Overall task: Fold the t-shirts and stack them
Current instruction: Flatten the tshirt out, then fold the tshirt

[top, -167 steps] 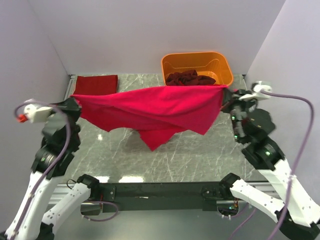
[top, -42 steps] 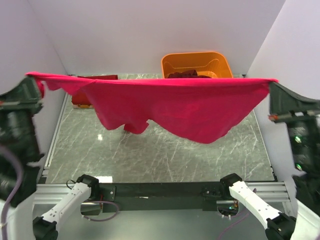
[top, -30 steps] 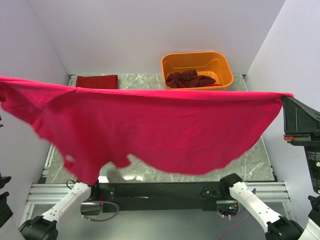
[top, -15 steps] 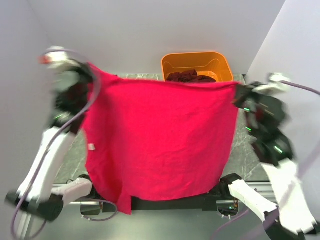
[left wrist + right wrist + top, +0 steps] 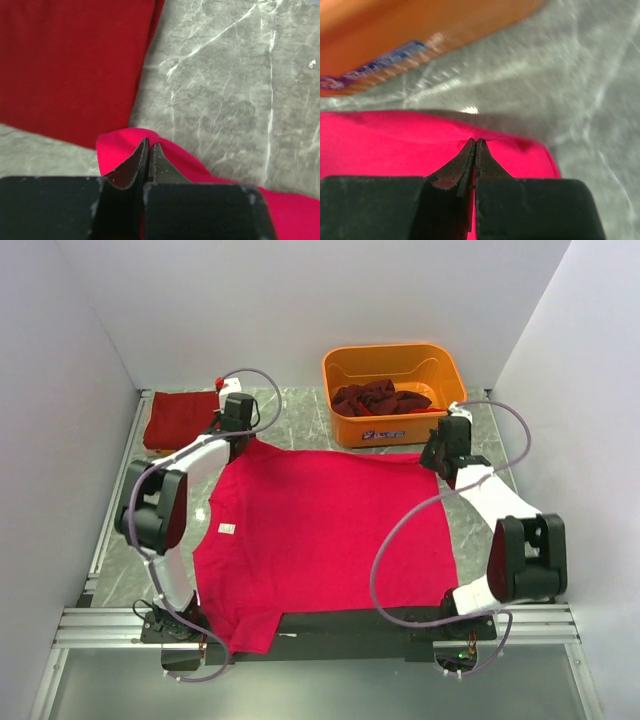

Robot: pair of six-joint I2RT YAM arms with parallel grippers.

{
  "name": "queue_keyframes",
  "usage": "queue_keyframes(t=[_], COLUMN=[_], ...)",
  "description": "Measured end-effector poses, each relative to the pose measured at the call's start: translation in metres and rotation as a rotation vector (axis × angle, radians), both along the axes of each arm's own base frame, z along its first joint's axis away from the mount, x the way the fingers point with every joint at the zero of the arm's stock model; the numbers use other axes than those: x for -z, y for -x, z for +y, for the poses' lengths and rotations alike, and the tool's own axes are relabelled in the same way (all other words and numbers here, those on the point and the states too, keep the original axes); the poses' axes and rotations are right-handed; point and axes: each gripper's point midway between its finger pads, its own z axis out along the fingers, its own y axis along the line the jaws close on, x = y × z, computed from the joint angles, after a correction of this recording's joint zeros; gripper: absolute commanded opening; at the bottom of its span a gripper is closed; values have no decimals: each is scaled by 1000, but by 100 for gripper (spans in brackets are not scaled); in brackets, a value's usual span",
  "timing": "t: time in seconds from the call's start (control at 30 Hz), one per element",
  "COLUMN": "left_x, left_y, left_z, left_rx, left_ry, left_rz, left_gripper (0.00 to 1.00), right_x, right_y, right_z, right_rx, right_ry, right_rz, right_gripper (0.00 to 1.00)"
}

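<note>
A bright red t-shirt [image 5: 325, 530] lies spread flat on the marble table, its near hem hanging over the front rail. My left gripper [image 5: 243, 440] is shut on its far left corner [image 5: 125, 145]. My right gripper [image 5: 438, 455] is shut on its far right corner [image 5: 520, 150]. A folded dark red shirt [image 5: 182, 420] lies at the back left and also shows in the left wrist view [image 5: 70, 65]. More dark red shirts [image 5: 380, 397] sit crumpled in the orange bin [image 5: 440, 360].
The orange bin stands at the back right, just beyond the right gripper; its wall shows in the right wrist view [image 5: 420, 30]. White walls close in the left, right and back. A metal rail [image 5: 320, 625] runs along the front edge.
The arms held the red t-shirt stretched high in the air, then swung it down. It now lies flat on the table with both grippers low at its far corners.
</note>
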Motion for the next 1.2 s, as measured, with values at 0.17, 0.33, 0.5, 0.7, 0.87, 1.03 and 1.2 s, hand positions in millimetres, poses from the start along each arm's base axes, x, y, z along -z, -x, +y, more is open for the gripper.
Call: queue_keyframes(t=[0.17,0.33,0.5,0.7,0.87,1.03,1.2], left_x=[7,8,9,20,41,49,51], left_y=[-21,-30,-35,-39,-48,-61,-59], left_z=[-4,-6,-13,-25,-36,-42,-40], left_rx=[-22,-31,-18,22,52,52,29], left_ry=[7,15,40,83,113,120,126], left_rz=[-3,-12,-7,11,44,55,69], left_gripper=[1,1,1,1,1,1,1], right_x=[-8,-16,-9,-2,0,8,13], right_y=[-31,-49,-54,-51,-51,-57,-57], right_z=[7,6,-16,-45,-55,-57,-54], right_rx=[-40,-37,34,103,114,108,92], right_ry=[-4,-2,27,54,72,78,62], right_rz=[-35,-60,-17,19,24,44,62], right_gripper=[0,0,0,0,0,0,0])
